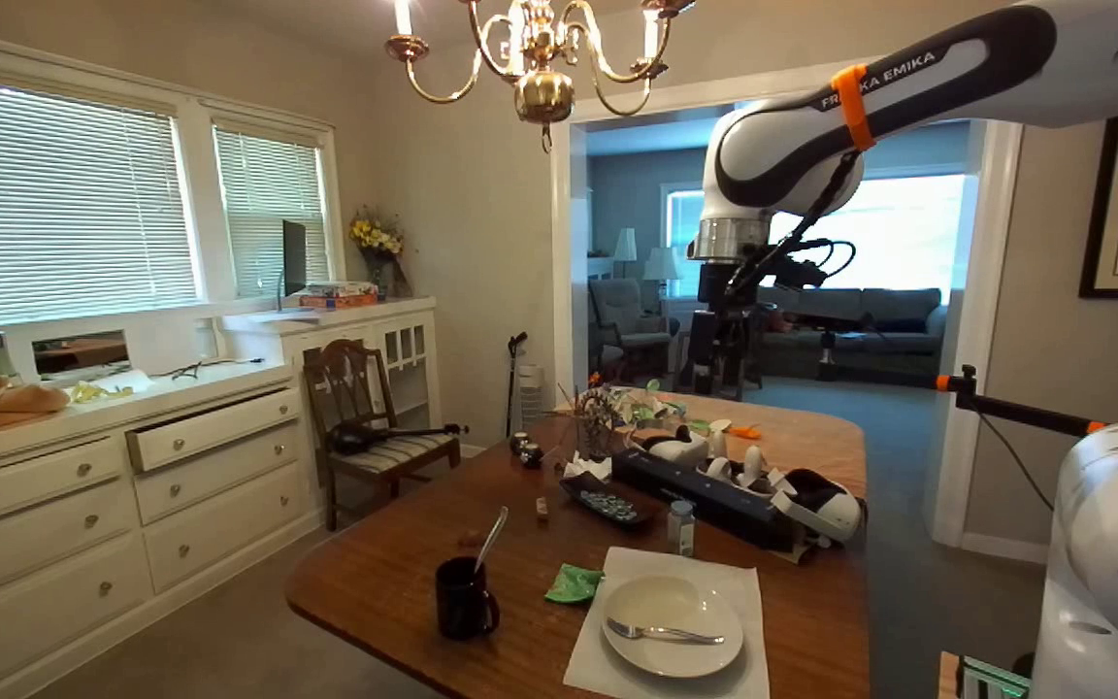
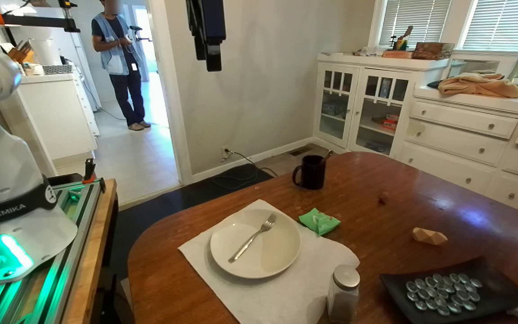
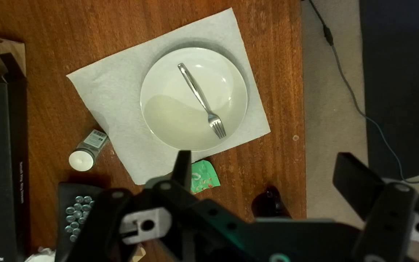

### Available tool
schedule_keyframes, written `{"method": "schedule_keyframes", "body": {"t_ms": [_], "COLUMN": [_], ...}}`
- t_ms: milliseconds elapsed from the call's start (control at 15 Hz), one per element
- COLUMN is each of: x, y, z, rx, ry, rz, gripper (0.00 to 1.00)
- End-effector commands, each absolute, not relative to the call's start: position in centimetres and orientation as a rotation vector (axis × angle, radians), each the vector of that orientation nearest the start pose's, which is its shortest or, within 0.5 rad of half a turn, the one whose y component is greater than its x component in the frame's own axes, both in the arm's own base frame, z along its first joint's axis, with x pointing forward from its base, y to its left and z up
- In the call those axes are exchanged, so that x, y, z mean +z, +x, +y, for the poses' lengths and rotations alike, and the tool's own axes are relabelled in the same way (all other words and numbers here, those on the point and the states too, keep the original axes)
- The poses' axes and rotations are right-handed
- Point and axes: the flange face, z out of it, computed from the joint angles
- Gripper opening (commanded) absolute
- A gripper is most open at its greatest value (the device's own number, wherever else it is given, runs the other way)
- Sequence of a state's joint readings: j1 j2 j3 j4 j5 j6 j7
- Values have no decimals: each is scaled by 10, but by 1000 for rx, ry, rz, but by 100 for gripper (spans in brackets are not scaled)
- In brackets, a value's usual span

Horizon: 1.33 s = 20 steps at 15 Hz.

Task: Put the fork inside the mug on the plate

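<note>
A silvery fork (image 1: 666,634) lies across the round white plate (image 1: 639,594) in both exterior views. In the wrist view the fork (image 3: 196,91) lies with its tines toward the plate's lower right rim (image 3: 166,122). The dark mug (image 1: 459,604) stands upright on the table, apart from the plate, with a thin utensil handle (image 1: 491,539) sticking out; the utensil's lower end is hidden. In the wrist view the mug (image 3: 266,207) is partly hidden by my gripper body. My gripper (image 3: 264,169) is open and empty, high above the table; it shows in an exterior view (image 1: 719,381).
The plate sits on a white paper sheet (image 2: 286,297). A green packet (image 2: 319,221) lies between plate and mug. A jar (image 2: 344,292), a black dish (image 2: 488,274) of glass beads, a wooden block (image 2: 430,236) and a long black box (image 1: 695,495) stand on the table. A chandelier (image 1: 544,97) hangs above.
</note>
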State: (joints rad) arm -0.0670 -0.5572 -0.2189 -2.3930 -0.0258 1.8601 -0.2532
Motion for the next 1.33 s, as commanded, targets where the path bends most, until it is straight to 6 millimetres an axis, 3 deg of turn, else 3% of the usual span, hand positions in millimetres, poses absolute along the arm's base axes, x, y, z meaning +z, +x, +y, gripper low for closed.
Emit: {"method": "schedule_keyframes", "body": {"t_ms": [0,200,400,867,1000,1267], "x": [514,512,503,451,456,452], "y": [370,375,402,463,453,455], "z": [-120,-121,-124,-106,-108,-107], "rx": [-54,-116,-215,-274,-271,-265], "ry": [-3057,-3072,-3072,-3122,-3128,-3131], "rz": [-9,-40,-126,-123,-163,-164], "gripper": [100,100,100,100,100,100]}}
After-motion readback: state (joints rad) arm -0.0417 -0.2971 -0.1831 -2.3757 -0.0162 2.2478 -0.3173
